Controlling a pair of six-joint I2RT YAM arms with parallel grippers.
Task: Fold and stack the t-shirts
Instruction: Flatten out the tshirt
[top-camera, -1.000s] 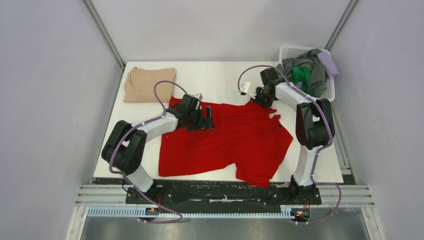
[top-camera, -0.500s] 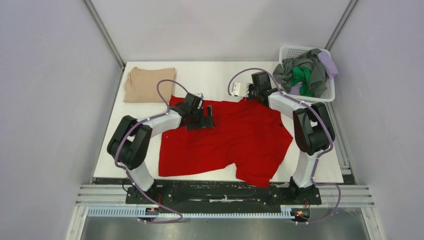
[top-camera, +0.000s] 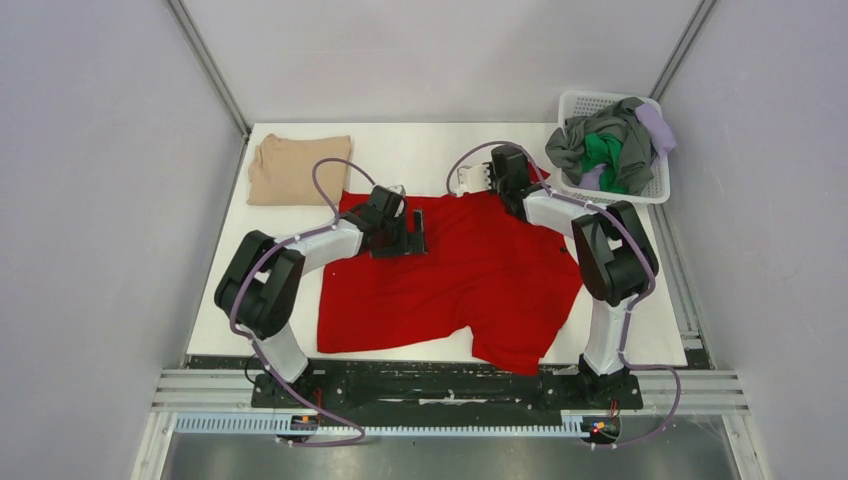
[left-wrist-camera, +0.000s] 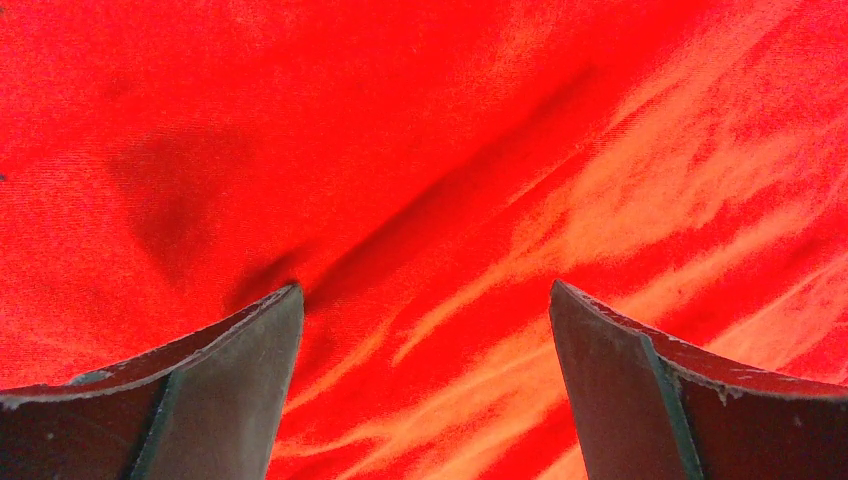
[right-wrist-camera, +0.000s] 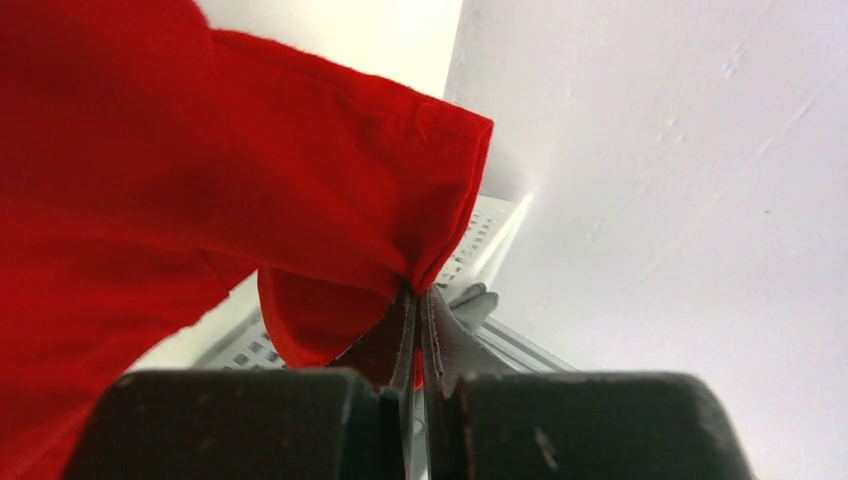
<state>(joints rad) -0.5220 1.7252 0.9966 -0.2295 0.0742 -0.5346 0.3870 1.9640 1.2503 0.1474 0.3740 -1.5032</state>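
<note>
A large red t-shirt (top-camera: 450, 280) lies spread and wrinkled across the middle of the table. My left gripper (top-camera: 415, 232) is open and rests on its far left part. In the left wrist view, the fingers (left-wrist-camera: 240, 370) stand wide apart on the red cloth (left-wrist-camera: 450, 150). My right gripper (top-camera: 527, 180) is shut on a far right corner of the red shirt, lifted near the basket. In the right wrist view it (right-wrist-camera: 415, 295) pinches a hemmed fold of the shirt (right-wrist-camera: 200, 180). A folded beige t-shirt (top-camera: 298, 168) lies at the far left.
A white mesh basket (top-camera: 590, 100) at the far right corner holds grey (top-camera: 610, 125), green (top-camera: 602, 148) and lavender (top-camera: 655, 125) shirts. It also shows in the right wrist view (right-wrist-camera: 480, 240). Grey walls enclose the table.
My right gripper has moved farther back, carrying the red shirt's corner with it. My left gripper has stayed on the shirt.
</note>
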